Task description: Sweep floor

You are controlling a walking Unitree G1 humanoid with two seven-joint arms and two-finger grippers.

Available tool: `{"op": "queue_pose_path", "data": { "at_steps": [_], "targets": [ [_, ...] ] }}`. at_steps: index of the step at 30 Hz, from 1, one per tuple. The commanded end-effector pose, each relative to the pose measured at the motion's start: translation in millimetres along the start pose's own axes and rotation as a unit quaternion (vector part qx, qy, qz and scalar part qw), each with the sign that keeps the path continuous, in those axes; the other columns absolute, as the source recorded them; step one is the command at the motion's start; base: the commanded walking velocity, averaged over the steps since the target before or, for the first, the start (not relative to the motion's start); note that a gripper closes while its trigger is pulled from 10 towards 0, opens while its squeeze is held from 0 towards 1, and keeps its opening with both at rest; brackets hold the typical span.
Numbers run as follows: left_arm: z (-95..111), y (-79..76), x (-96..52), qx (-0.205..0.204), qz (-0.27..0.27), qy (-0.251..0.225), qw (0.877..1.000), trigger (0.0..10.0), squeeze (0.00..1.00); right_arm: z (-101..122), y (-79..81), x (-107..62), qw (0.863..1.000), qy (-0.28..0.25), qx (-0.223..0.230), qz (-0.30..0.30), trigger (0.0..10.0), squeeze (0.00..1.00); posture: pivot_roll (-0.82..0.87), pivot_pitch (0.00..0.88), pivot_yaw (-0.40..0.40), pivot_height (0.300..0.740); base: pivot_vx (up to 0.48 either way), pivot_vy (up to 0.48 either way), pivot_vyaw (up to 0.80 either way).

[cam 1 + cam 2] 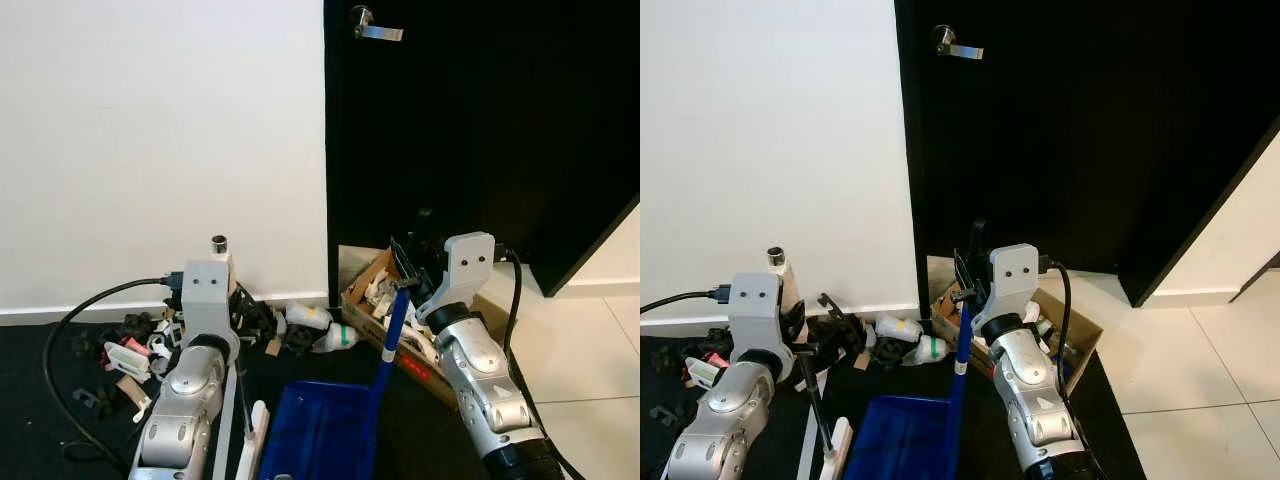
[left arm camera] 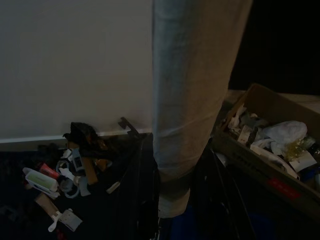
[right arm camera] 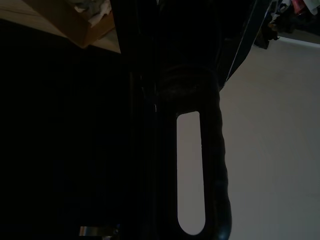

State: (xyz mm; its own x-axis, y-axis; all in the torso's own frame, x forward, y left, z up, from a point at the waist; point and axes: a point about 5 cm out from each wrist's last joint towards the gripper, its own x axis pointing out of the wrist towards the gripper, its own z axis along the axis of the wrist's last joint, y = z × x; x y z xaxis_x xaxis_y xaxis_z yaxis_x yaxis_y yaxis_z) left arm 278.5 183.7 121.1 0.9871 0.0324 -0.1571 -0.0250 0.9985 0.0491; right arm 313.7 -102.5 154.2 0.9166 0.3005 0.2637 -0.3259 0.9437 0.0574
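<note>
My left gripper (image 1: 240, 312) is shut on the broom handle (image 1: 219, 245), a pale tube whose silver tip sticks up above my wrist; the same broom handle (image 2: 195, 100) looms close in the left wrist view. My right gripper (image 1: 408, 268) is shut on the black grip atop the dustpan's blue pole (image 1: 388, 340). That grip (image 3: 190, 170) appears dark, with a long slot, in the right wrist view. The blue dustpan (image 1: 320, 430) rests on the dark floor between my arms. A litter pile (image 1: 130, 350) lies along the white wall, with bottles (image 1: 315, 325) near the door corner.
An open cardboard box (image 1: 372, 283) full of rubbish stands by the black door (image 1: 480, 130), just ahead of my right arm. A black cable (image 1: 60, 330) loops over the dark mat (image 1: 40, 420) on the left. White tiles (image 1: 590, 370) lie to the right.
</note>
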Motion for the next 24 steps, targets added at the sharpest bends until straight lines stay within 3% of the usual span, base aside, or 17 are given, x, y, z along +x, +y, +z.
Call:
{"op": "queue_pose_path", "data": {
  "at_steps": [1, 8, 24],
  "targets": [
    [1.4, -2.0, 0.4, -0.004, 0.003, -0.003, 1.0, 10.0, 0.0, -5.7, -4.5, -3.9, 1.0, 0.006, -0.001, -0.01, 10.0, 0.0, 0.06, 0.132, 0.038, 0.74, 0.0, 0.0, 0.0],
    [2.7, 6.7, 2.4, -0.008, 0.021, -0.007, 1.0, 10.0, 0.0, -19.7, -10.7, -10.0, 0.999, 0.032, -0.021, -0.022, 10.0, 0.0, 0.07, 0.137, 0.04, 0.74, 0.0, 0.0, 0.0],
    [-0.5, 11.4, 3.1, -0.002, 0.04, 0.002, 0.999, 10.0, 0.0, -20.0, -9.3, -8.8, 0.999, 0.029, -0.023, -0.016, 10.0, 0.0, 0.07, 0.137, 0.036, 0.74, 0.0, 0.0, 0.0]
  ]
}}
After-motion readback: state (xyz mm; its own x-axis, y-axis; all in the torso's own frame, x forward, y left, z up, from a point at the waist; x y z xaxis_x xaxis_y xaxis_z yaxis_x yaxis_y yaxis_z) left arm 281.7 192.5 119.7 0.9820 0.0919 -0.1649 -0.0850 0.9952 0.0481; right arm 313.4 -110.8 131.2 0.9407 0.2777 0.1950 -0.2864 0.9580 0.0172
